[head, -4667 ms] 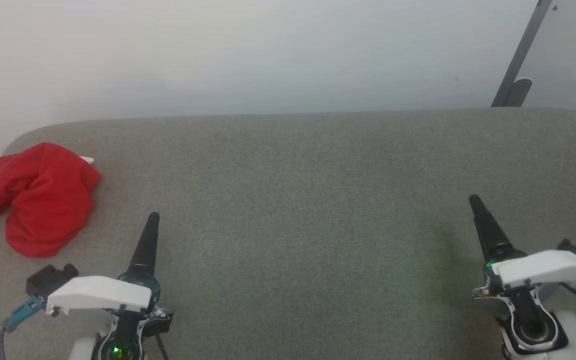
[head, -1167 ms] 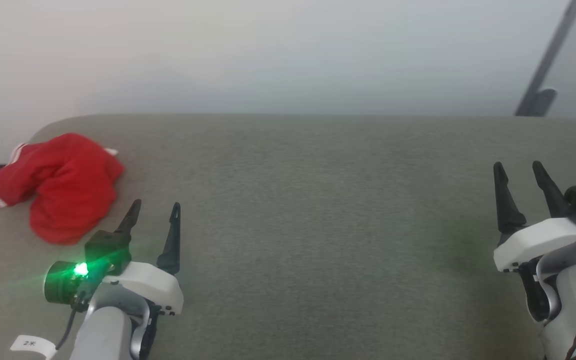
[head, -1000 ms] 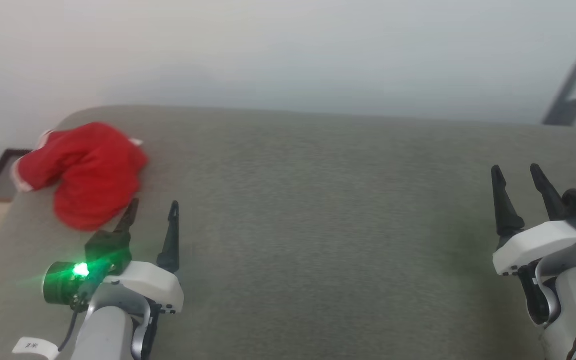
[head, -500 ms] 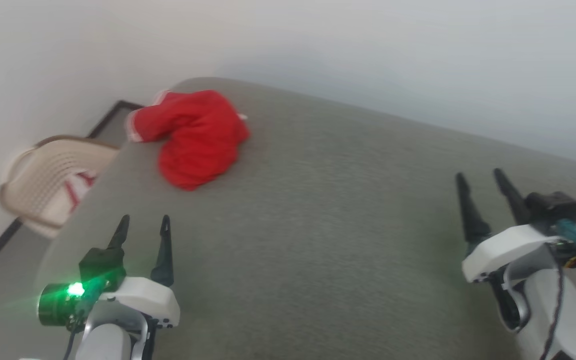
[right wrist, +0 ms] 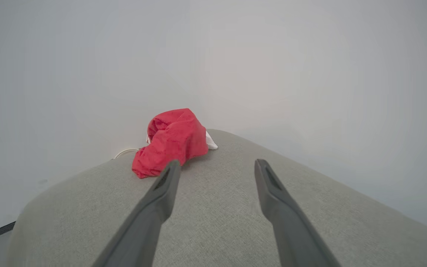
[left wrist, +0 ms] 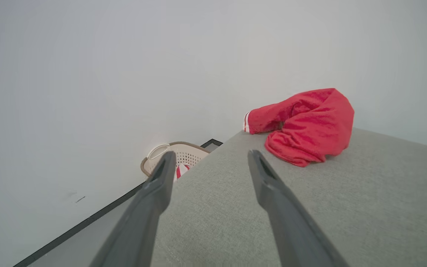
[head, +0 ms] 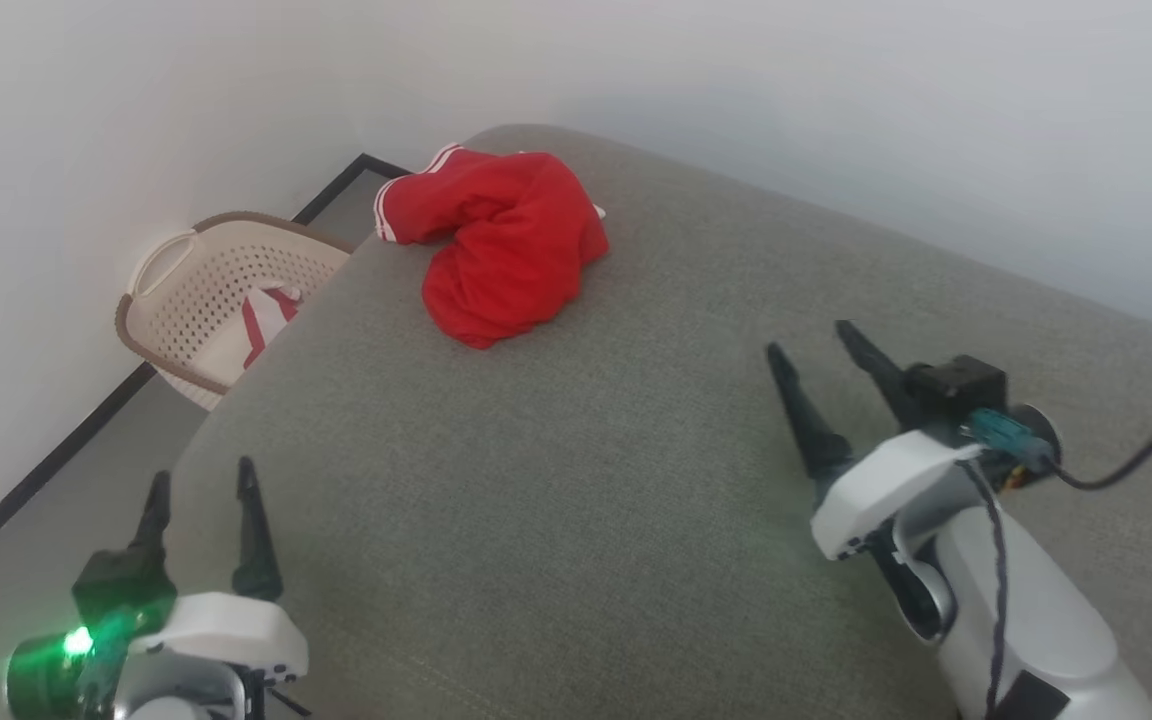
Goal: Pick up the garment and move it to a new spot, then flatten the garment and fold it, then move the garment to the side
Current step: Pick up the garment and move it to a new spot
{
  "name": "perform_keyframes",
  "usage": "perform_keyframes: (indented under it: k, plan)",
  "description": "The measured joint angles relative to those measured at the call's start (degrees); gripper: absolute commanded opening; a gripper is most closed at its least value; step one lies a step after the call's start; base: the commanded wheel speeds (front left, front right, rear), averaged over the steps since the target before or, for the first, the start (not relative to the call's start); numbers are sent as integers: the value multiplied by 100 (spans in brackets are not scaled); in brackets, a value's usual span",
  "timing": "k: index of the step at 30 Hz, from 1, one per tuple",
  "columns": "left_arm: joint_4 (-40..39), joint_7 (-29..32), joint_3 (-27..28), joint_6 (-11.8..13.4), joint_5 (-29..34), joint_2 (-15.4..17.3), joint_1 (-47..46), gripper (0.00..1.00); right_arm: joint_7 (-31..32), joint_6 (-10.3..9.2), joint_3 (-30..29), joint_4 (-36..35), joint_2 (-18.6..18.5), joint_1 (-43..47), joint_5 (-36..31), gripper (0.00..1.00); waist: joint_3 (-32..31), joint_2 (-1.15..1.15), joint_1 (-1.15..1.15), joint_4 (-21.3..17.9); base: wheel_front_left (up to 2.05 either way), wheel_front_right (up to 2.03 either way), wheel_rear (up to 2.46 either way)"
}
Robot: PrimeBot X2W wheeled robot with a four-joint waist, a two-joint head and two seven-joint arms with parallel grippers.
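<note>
Bright-red soft cloth garment (head: 508, 250) will drape limp, so pinch a bunched fold near its striped cuff (head: 386, 212); your left claw (head: 201, 475) and right claw (head: 809, 340) gape empty.

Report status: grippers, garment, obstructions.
Left gripper open, empty. Right gripper open, empty. Garment bunched at far corner of surface, untouched. Nothing in the way; basket on floor beyond edge.

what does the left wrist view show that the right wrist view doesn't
Left wrist view: a cream perforated basket beyond the edge of the grey surface, with red-and-white cloth inside it. Right wrist view: a white panel at the far edge of the garment. Both: the crumpled red garment lying untouched on the grey surface, the pale wall, and that arm's own pair, left fingers and right fingers, spread open.
</note>
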Motion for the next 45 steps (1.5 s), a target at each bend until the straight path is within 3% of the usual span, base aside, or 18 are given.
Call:
perform_keyframes:
  k: [10, 14, 18, 24, 31, 39, 45]
  plan:
    - [-152, 0, -79, -25, 36, -108, 114, 100, 0, 0, 210, 41, -90, -186, 218, 100, 102, 0, 0, 2, 0, 0, 0]
    - [143, 0, -353, -267, 110, -112, -290, 100, 0, 0, -3, -44, -175, -99, 229, 100, 149, 0, 0, -44, 0, 0, 0]
    - [698, 0, -702, -505, 270, -108, -963, 100, 0, -2, -183, -187, -183, 77, 176, 100, 221, 0, 0, -139, 0, 0, 0]
    - [1741, -3, -809, -715, 225, 131, -2503, 100, -1, 1, -89, -413, -303, -191, 165, 100, 551, 0, 0, -609, 0, 0, 0]
    - [3342, 243, -688, -817, 37, 695, -4265, 100, -8, 0, -25, -627, -483, -557, 201, 100, 1200, 0, 0, -1401, 0, 0, 0]
    - [4892, 1906, -535, -843, -265, 1372, -5691, 100, -8, 0, -42, -872, -584, -761, 298, 100, 1890, 0, 0, -2171, 0, 0, 0]
    - [5535, 3550, -491, -700, -370, 1601, -6120, 100, -8, 0, -25, -999, -609, -801, 330, 100, 2202, 0, 0, -2458, 0, 0, 0]
